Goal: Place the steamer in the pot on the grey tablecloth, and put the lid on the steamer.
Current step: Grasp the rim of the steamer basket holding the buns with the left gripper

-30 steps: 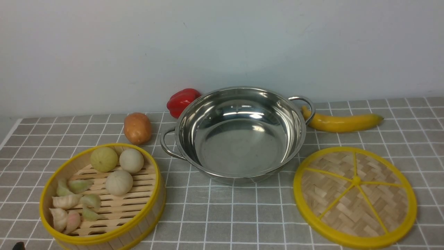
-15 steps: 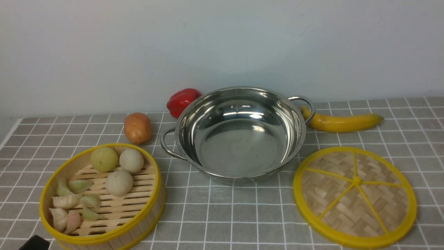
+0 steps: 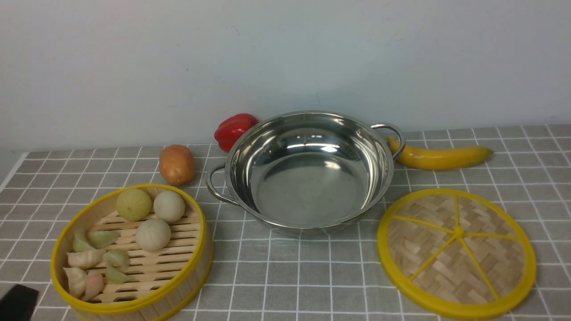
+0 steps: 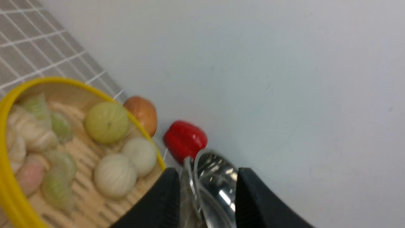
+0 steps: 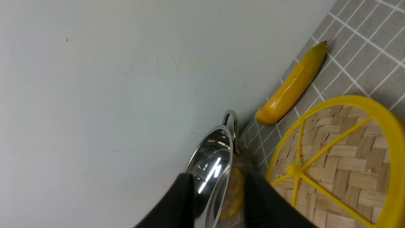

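Yellow-rimmed woven lid (image 5: pixel 346 158), steel pot (image 5: pixel 210 164), banana (image 5: pixel 292 85).

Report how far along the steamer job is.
Nothing looks done: the pot stands empty. Nothing is in hand: the left gripper and right gripper are open. Left to do: the filled steamer, beside the pot, must go in, then the lid, lying apart, on top.

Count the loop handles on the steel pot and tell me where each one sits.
2. On the pot, one handle is on its left side, near the steamer; the other is on its right, by the yellow banana-like item.
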